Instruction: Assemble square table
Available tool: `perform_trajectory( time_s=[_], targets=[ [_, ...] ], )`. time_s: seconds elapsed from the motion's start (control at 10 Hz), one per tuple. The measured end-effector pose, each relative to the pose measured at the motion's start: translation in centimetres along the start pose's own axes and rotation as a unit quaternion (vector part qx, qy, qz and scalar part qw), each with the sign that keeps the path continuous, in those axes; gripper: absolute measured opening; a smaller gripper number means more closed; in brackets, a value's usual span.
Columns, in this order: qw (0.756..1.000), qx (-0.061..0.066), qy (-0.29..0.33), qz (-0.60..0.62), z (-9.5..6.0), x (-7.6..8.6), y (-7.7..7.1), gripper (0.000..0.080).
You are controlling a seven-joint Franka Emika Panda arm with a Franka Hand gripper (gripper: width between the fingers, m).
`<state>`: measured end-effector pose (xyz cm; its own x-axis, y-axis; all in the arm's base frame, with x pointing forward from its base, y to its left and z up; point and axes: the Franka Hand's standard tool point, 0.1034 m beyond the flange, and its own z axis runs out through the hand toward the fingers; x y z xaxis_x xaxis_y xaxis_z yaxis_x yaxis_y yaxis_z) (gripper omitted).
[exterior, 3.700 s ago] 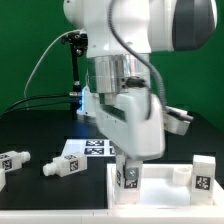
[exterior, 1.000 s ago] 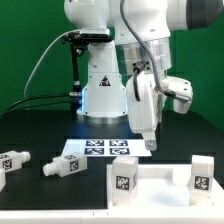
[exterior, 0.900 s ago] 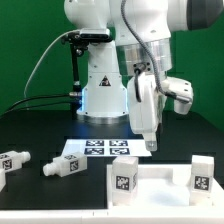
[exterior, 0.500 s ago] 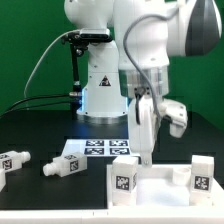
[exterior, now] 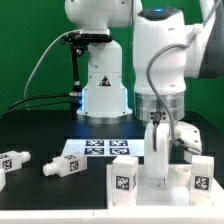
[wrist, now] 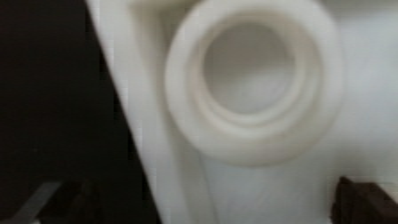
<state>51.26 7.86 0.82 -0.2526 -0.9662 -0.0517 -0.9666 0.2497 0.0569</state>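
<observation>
Black tabletop (exterior: 30, 135), arm (exterior: 165, 60) upright, claw (exterior: 160, 182) low at square table (exterior: 150, 204)

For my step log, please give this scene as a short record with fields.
gripper: low over the tabletop, between two standing legs; jaws unclear
standing legs: one near the exterior view's middle, one at its right
lying legs: three, at the left in the exterior view
marker board: beyond the tabletop
wrist view: blurred white ring
</observation>
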Motion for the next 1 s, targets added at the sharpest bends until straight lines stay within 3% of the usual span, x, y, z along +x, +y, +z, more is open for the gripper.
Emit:
perform_trajectory(
  time_s=[0.1,0.2,0.3,0.4,0.5,0.7,0.9,1.0],
  targets=[
    [1.0,-0.001,0.001,0.0,0.1,0.0,0.0,0.0639],
    [1.0,-0.001,0.001,0.0,0.1,0.0,0.1,0.0478],
    [1.0,-0.001,0.001,-0.001,0.1,0.0,0.1,0.0478],
    [1.0,-0.002,0.001,-0.001,0.2,0.0,0.1,0.0266],
    [1.0,-0.011,0.001,-0.002,0.3,0.1,0.7,0.0128],
    [0.999,-0.012,0.009,-0.031,0.4,0.0,1.0,0.009],
    [0.994,0.011,0.04,-0.103,0.3,0.1,1.8,0.0068],
    [0.988,0.016,0.049,-0.142,0.1,0.3,2.3,0.0068]
  ],
)
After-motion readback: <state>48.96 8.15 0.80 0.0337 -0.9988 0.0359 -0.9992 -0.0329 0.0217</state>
